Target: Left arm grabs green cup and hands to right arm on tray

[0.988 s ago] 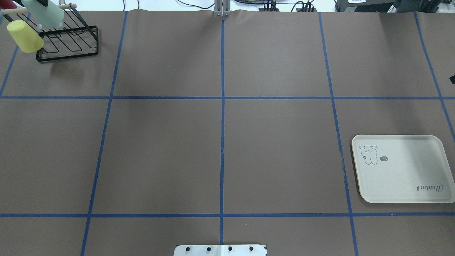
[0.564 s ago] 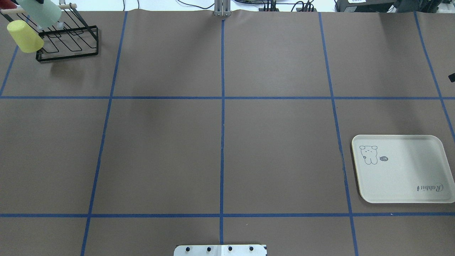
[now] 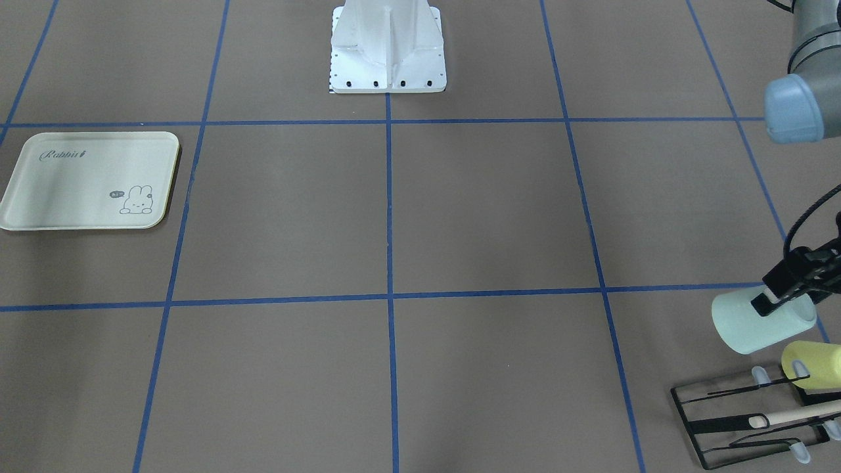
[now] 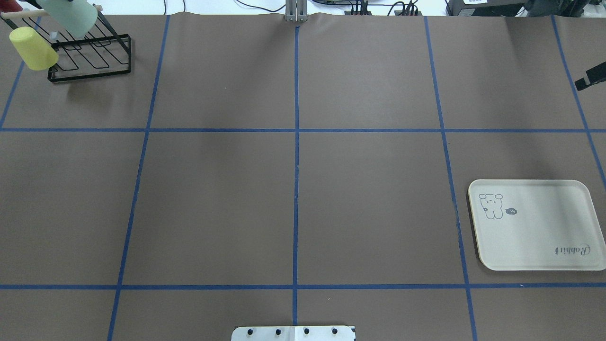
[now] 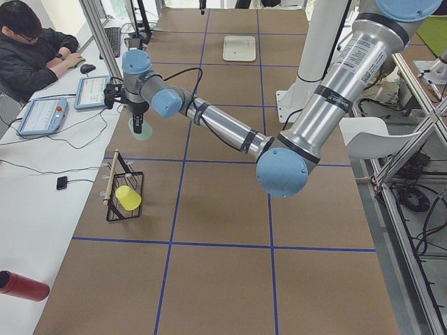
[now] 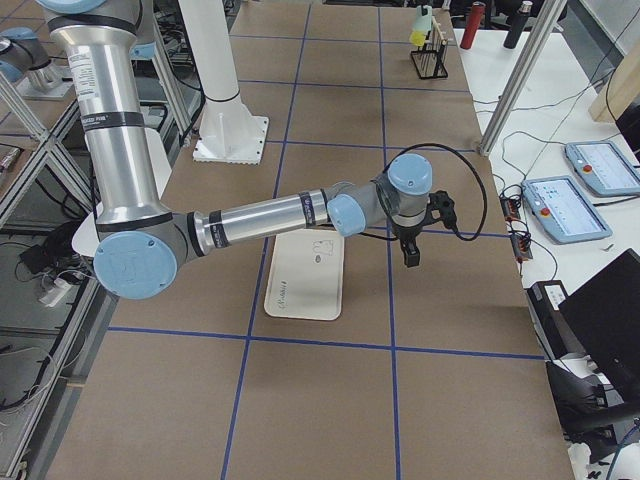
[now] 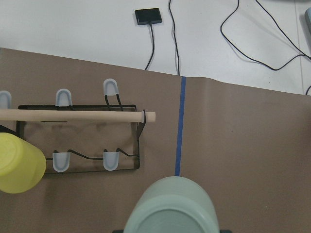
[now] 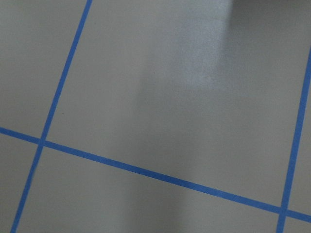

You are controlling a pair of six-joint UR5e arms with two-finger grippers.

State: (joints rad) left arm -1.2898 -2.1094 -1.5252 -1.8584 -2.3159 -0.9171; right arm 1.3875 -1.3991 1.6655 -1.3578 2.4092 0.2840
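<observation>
left fingers [image 3: 762,303] clamped on green cup [image 3: 742,328], held in the air by the wire rack [image 4: 90,76] at the desk's [image 4: 213,199] far left corner. right fingers [image 6: 411,252] hang beyond the tray [image 4: 535,251], their opening impossible to tell. grab looks done; handover and tray placement not yet.

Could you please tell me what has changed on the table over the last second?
The green cup, held in the jaws of the left gripper, has shifted slightly to the robot's right, away from the yellow cup. The right gripper has come further into the overhead view, moving away from the robot. Nothing was newly grasped or released. The yellow cup, rack and tray stayed put.
</observation>
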